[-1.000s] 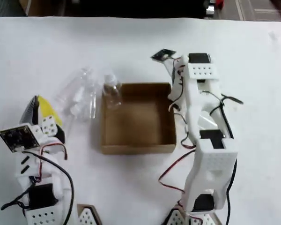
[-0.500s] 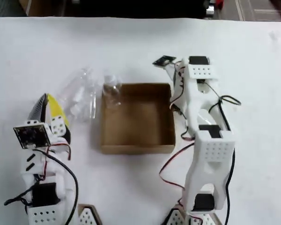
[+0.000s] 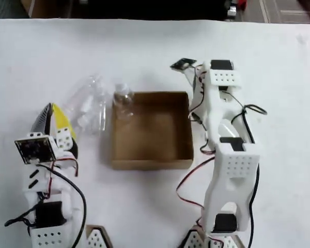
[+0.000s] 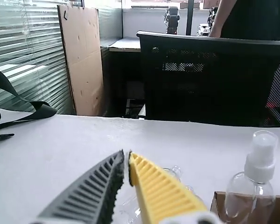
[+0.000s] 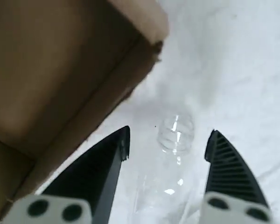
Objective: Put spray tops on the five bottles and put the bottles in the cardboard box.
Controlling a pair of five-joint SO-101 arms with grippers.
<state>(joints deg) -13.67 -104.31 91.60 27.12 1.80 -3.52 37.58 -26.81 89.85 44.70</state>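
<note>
left hand [image 4: 125, 161]: fingers pressed together, nothing between them. we see it over the left of the surface [image 3: 144, 46], just near of the bottle heap [image 3: 88, 106].
right hand [image 5: 169, 134]: fingers spread wide, pointing down at a lying bottle [image 5: 175, 132] that sits between them, untouched as far as we can tell.
cardboard box [image 3: 152, 164]: mid-surface, between the two arms; we make out one bottle inside it.
topped bottle [image 3: 123, 99]: upright with its spray top on, at the box's far left corner, just inside the wall.
lying bottle: on the white surface just beside a box corner; its mouth looks bare, though we cannot be sure.
change: over the last second the left arm swung a little right towards the heap and then stopped; the right arm barely shifted.
meaning: we judge both arms are lining up, the right one closest to a grasp. the task is early, with one top visibly fitted and one bottle boxed.
</note>
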